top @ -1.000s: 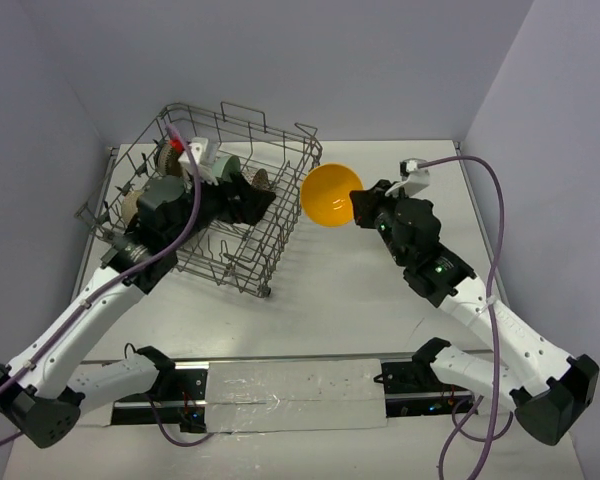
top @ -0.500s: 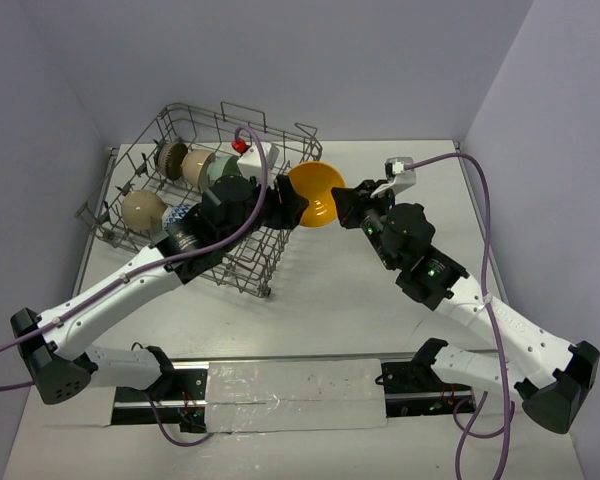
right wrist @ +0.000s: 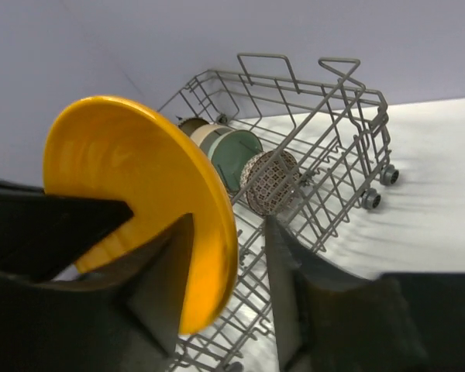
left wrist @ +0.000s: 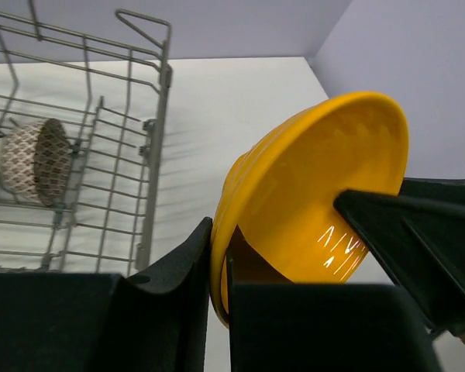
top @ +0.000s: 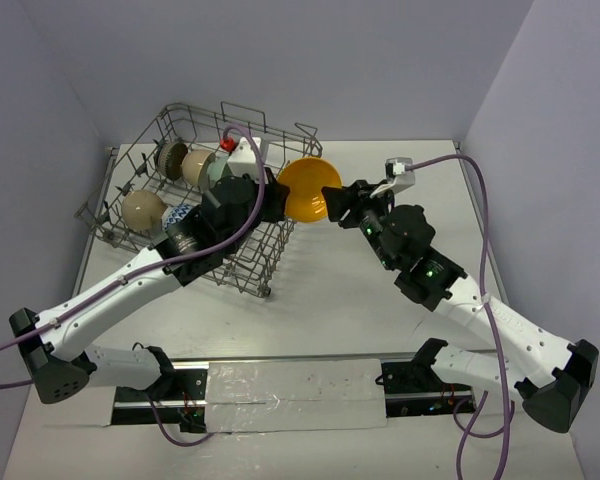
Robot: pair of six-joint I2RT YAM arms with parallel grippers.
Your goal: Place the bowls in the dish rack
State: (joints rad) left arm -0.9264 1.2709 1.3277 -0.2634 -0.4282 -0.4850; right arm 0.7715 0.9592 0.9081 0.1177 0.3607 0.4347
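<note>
An orange-yellow bowl (top: 308, 190) hangs tilted in the air just past the right edge of the dish rack (top: 242, 262). My left gripper (top: 282, 203) is shut on its rim; the left wrist view shows both jaws pinching the bowl (left wrist: 318, 178) edge. My right gripper (top: 336, 204) stands open on the bowl's other side. In the right wrist view the rim of the bowl (right wrist: 132, 178) lies against the left finger, and the right finger (right wrist: 294, 287) stands apart from it. Several bowls sit in the rack: a cream one (top: 143, 208), a blue-white patterned one (top: 180, 213) and a green one (right wrist: 236, 151).
The rack's raised handle loop (left wrist: 151, 31) and upright tines stand close to the left of the bowl. Purple cables (top: 480, 200) run along both arms. White tabletop (top: 340, 290) lies to the right of and in front of the rack.
My left arm came out of the rack to the bowl and closed on its rim. My right gripper, which held the bowl, has opened.
</note>
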